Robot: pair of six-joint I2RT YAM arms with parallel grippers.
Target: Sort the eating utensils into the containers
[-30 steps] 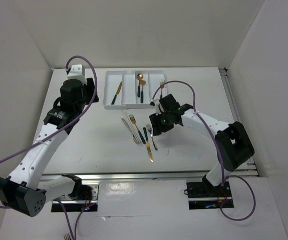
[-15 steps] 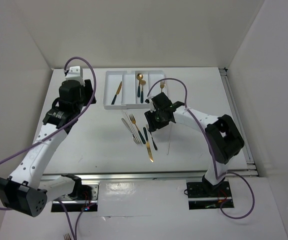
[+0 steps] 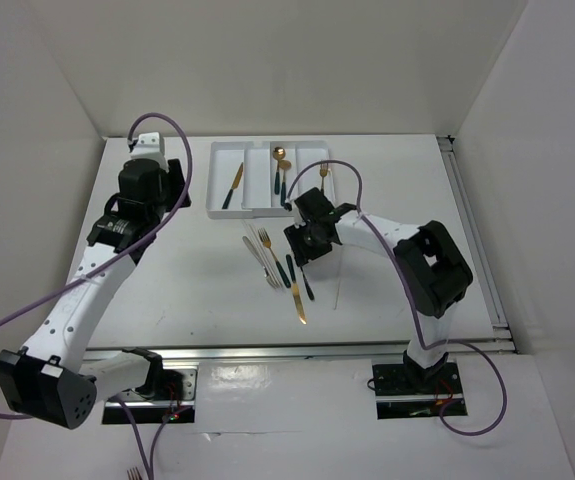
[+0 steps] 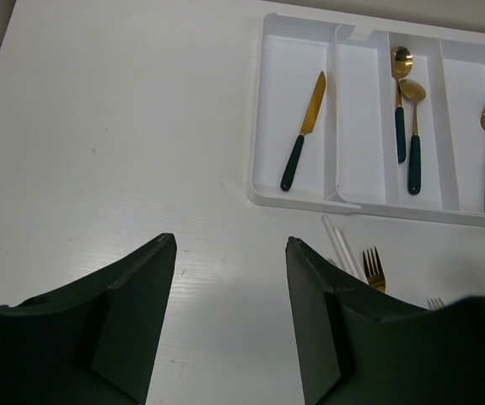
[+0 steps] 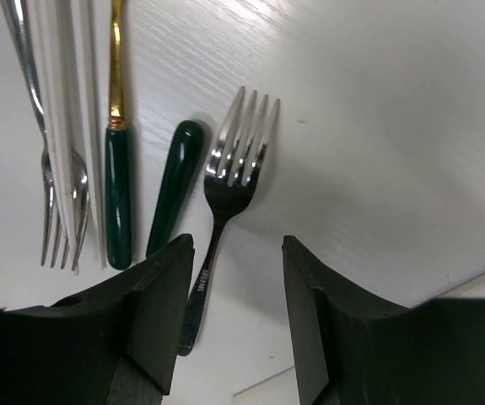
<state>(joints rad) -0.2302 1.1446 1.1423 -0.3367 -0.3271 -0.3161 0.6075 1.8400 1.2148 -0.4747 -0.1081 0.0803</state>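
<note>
The white tray (image 3: 215, 160) has a gold, teal-handled knife (image 3: 233, 186) in its left compartment, two spoons (image 3: 281, 176) in the third and a fork (image 3: 324, 172) in the fourth. Loose utensils (image 3: 277, 268) lie on the table in front of it. My right gripper (image 3: 303, 252) is open low over them. In the right wrist view its jaws (image 5: 238, 245) stand around a silver fork (image 5: 234, 173), with a teal handle (image 5: 175, 186), another silver fork (image 5: 52, 177) and pale sticks (image 5: 63, 126) beside it. My left gripper (image 4: 229, 253) is open and empty, left of the tray (image 4: 280, 84).
A thin pale stick (image 3: 337, 282) lies alone to the right of the loose utensils. A gold knife (image 3: 297, 302) lies nearest the front. White walls enclose the table on the left, back and right. Purple cables loop above both arms.
My right gripper has moved down and slightly left, settling over the loose utensils. A thin stick still lies to their right. The left arm has barely shifted.
</note>
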